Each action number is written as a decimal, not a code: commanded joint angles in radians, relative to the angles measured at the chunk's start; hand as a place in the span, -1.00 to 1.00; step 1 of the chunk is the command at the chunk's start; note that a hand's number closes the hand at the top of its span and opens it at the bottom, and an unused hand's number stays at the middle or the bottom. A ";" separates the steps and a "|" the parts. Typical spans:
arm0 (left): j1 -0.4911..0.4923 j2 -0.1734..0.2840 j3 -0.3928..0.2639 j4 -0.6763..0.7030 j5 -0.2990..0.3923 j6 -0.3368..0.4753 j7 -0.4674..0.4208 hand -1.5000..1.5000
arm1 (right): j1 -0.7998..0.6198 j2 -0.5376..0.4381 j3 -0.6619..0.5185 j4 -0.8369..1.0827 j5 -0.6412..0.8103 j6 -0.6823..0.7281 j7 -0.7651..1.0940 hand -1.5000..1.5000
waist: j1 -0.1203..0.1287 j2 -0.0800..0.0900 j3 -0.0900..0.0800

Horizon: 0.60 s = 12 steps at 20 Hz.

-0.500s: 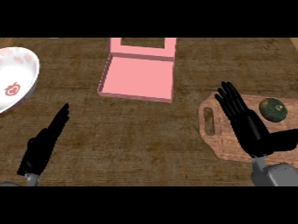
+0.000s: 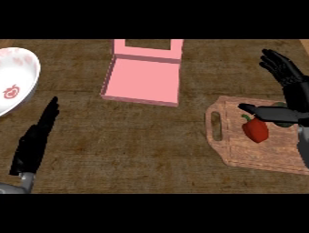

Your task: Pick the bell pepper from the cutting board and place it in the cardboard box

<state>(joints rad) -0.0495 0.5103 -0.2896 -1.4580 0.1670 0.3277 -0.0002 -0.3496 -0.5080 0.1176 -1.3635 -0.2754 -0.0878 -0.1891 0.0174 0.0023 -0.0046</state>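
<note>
A red bell pepper [image 2: 255,130] with a green stem lies on the wooden cutting board [image 2: 251,154] at the right. My right hand [image 2: 296,93] is open just right of the pepper, fingers straight and pointing away toward the far edge. Its thumb [image 2: 264,110] reaches left over the pepper's top end; whether it touches is unclear. The box [image 2: 142,83] is pink, shallow and open, at the top centre with its lid flap standing behind it. My left hand [image 2: 35,136] rests open at the lower left, far from both.
A white bowl [image 2: 4,84] with red markings sits at the far left edge. A dark rounded thing shows partly under my right thumb on the board. Bare brown counter lies between the board and the box.
My right hand has shifted right and farther away on the board, uncovering the red pepper it was hiding. The left hand has shifted slightly left and farther away.
</note>
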 commanded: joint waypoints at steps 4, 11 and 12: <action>0.034 -0.039 0.012 -0.043 -0.035 0.014 0.024 0.00 | -0.069 0.075 -0.132 0.311 0.016 0.009 -0.262 -1.00 | -0.004 0.001 0.006; 0.028 -0.037 0.020 -0.029 -0.042 0.019 0.038 0.00 | -0.077 -0.229 0.020 0.241 0.272 0.103 -0.128 -1.00 | -0.014 -0.001 0.002; 0.036 -0.012 0.041 -0.072 -0.030 0.022 0.074 0.00 | -0.055 -0.271 0.039 0.201 0.294 0.125 -0.104 -1.00 | -0.018 -0.008 0.002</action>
<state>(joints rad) -0.0147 0.4862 -0.2706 -1.5192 0.1275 0.3527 0.0536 -0.4002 -0.6500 0.1029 -1.1262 -0.0796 -0.0141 -0.3496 0.0079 0.0002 -0.0009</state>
